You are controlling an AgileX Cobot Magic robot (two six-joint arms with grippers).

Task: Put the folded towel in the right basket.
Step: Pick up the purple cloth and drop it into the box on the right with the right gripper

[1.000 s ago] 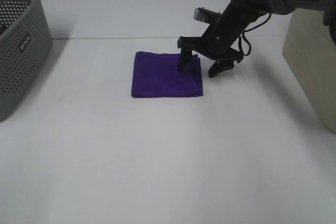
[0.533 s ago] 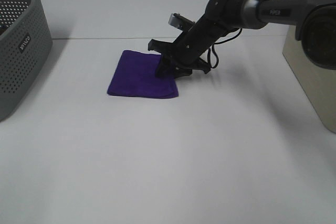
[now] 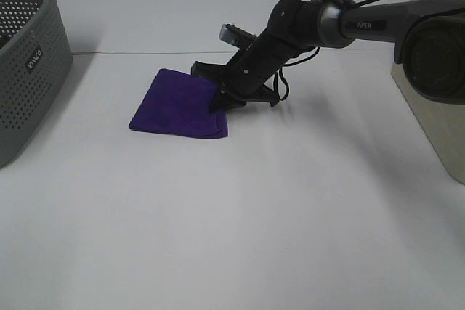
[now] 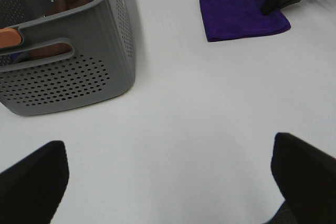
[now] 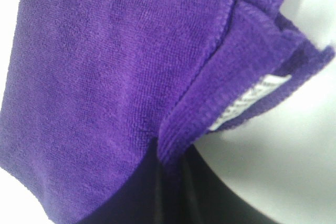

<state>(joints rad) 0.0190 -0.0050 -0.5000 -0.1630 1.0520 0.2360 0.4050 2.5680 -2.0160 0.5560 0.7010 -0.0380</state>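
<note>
The folded purple towel (image 3: 178, 103) lies flat on the white table, left of centre; it also shows in the left wrist view (image 4: 241, 11) and fills the right wrist view (image 5: 105, 66). My right gripper (image 3: 244, 104) is low at the towel's right edge, jaws shut, pinching the towel's edge. A white label shows at the towel's folded edge (image 5: 247, 100). The right basket (image 3: 429, 99) is beige, at the table's right edge. My left gripper (image 4: 168, 182) is open and empty above bare table, out of the high view.
A grey perforated basket (image 3: 29, 56) stands at the left edge; in the left wrist view (image 4: 68, 72) it holds an orange object. The right arm (image 3: 327, 19) stretches from the back right across the middle.
The right gripper has swept left with one finger on the towel, dragging it leftward and turning it slightly. The jaws have closed on the towel's edge.
</note>
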